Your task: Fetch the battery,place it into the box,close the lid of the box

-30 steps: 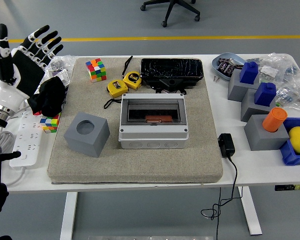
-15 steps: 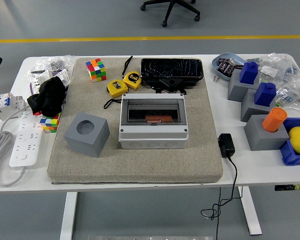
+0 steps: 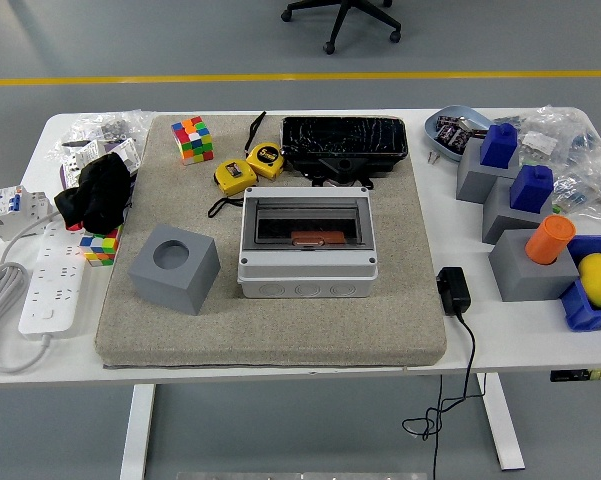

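Evidently, hands: neither in view, so grip unknowable.
Box [image 3: 307, 246]: centred on mat [image 3: 270, 330], within reach.
Lid [image 3: 306, 221]: looks shut, smoky window.
Battery [image 3: 317, 238]: orange piece inside, seemingly placed already.

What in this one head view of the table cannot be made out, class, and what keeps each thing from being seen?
- Both robot hands: outside the head view's edges.
- Orange-brown item in the grey box: behind the tinted lid, so whether it is the battery is unclear.
- Contents of the blue-grey bowl: too small.
- Yellow object: cut off by the right edge.
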